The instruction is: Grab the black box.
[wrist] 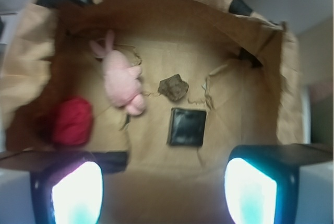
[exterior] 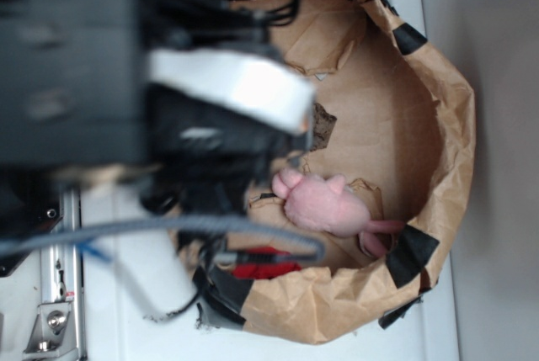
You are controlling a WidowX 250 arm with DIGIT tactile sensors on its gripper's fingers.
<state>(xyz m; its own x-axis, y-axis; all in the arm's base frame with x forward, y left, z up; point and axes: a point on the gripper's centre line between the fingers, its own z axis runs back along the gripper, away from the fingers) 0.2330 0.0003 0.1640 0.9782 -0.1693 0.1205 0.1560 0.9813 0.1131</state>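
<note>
Hovering: tool wide, empty | black box below, between fingertips

The black box is lying flat on the paper bin's floor, just below the brown lump. The pincer is hovering above it, jaws spread wide.

Box in paper bin, just below lump; plush left.
</note>
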